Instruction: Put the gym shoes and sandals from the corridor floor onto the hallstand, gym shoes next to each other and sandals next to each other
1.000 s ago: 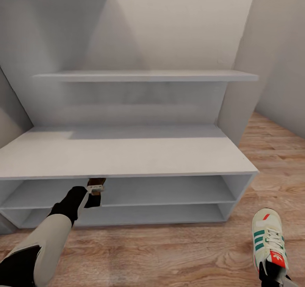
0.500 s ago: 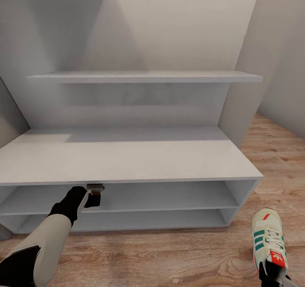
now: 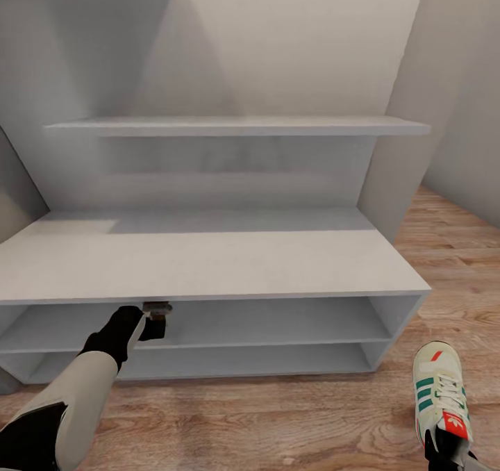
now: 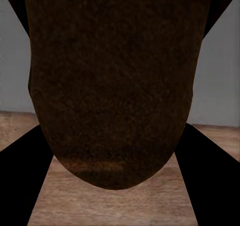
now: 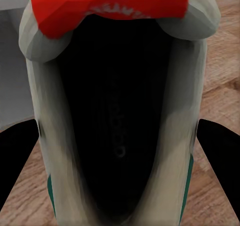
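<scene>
The light grey hallstand [image 3: 208, 262] fills the head view, its bench top bare above two open shelves. My left gripper [image 3: 155, 320] reaches into the upper open shelf [image 3: 278, 318], shut on a dark brown sandal [image 4: 110, 86]; in the head view just a sliver of the sandal [image 3: 158, 309] peeks out under the bench edge. The black fingers [image 4: 20, 186] flank it on both sides. At the lower right, my right gripper [image 3: 444, 450] is shut on the heel of a white gym shoe [image 3: 439, 391] with green stripes. That gym shoe's [image 5: 120, 111] dark opening faces the right wrist camera.
A long wall shelf [image 3: 236, 125] hangs above the bench. Wood-plank floor [image 3: 278, 422] lies in front of the rack and runs on to its right [image 3: 451, 249]. Grey walls close in at both sides.
The camera has moved a little closer to the rack. My left gripper has pushed the sandal further in under the bench edge. The right gripper and gym shoe hold still.
</scene>
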